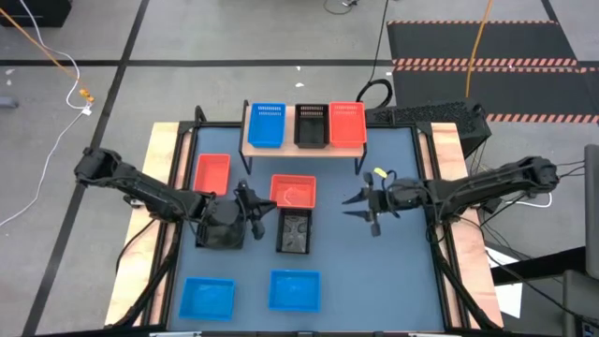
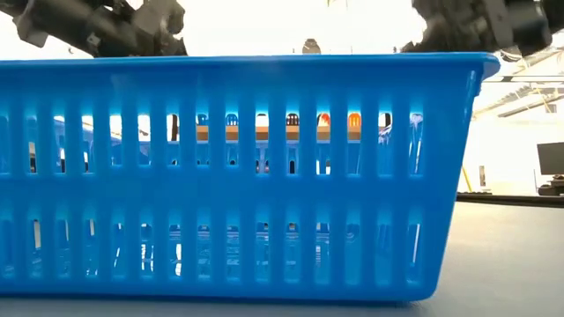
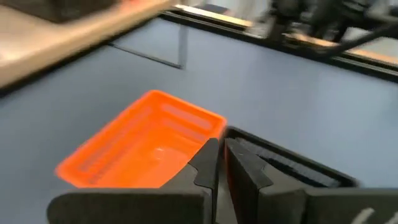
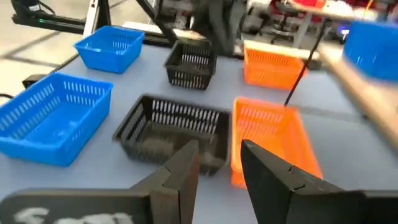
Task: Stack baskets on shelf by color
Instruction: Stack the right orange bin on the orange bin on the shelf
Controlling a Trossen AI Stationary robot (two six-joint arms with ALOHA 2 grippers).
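Your shelf [image 1: 304, 142] carries three baskets side by side: blue basket [image 1: 267, 124], black basket [image 1: 311, 124], red basket [image 1: 347, 123]. In front of the shelf on the surface [image 1: 393, 271] you have a red bin [image 1: 293, 192] touching a black bin [image 1: 294, 232]. Your left pincer [image 1: 255, 208] hovers just beside them, fingers nearly closed, holding nothing. Your right pincer [image 1: 365, 208] hangs farther from the shelf's right end, fingers spread, empty
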